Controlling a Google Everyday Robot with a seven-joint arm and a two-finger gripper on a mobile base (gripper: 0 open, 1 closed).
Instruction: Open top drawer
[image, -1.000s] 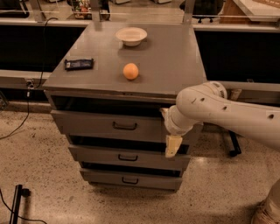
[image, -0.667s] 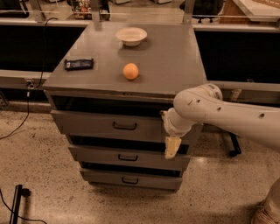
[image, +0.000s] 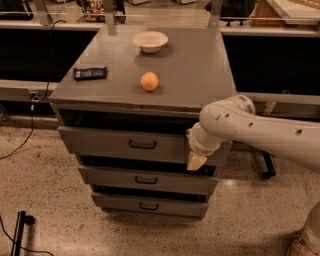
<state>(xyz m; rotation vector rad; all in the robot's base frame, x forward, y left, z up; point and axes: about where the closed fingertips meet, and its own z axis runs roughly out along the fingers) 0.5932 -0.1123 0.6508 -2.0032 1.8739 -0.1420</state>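
The top drawer (image: 105, 144) is the widest of three grey drawers in a metal cabinet. Its flat front carries a small dark bar handle (image: 142, 145). A dark gap shows between the front and the cabinet top, so the drawer stands partly pulled out. My gripper (image: 196, 161) hangs at the drawer's right end, in front of the panel's lower right corner, well right of the handle. My white arm (image: 250, 127) reaches in from the right.
On the cabinet top (image: 200, 65) lie an orange (image: 149, 81), a white bowl (image: 150, 41) and a black bar (image: 90, 73). Two narrower drawers (image: 115, 178) sit below. A black stand leg (image: 267, 167) is on the right, and cables (image: 20, 235) are at the lower left.
Almost nothing differs. My gripper stays at the right end of the top drawer, and the drawer has not visibly moved.
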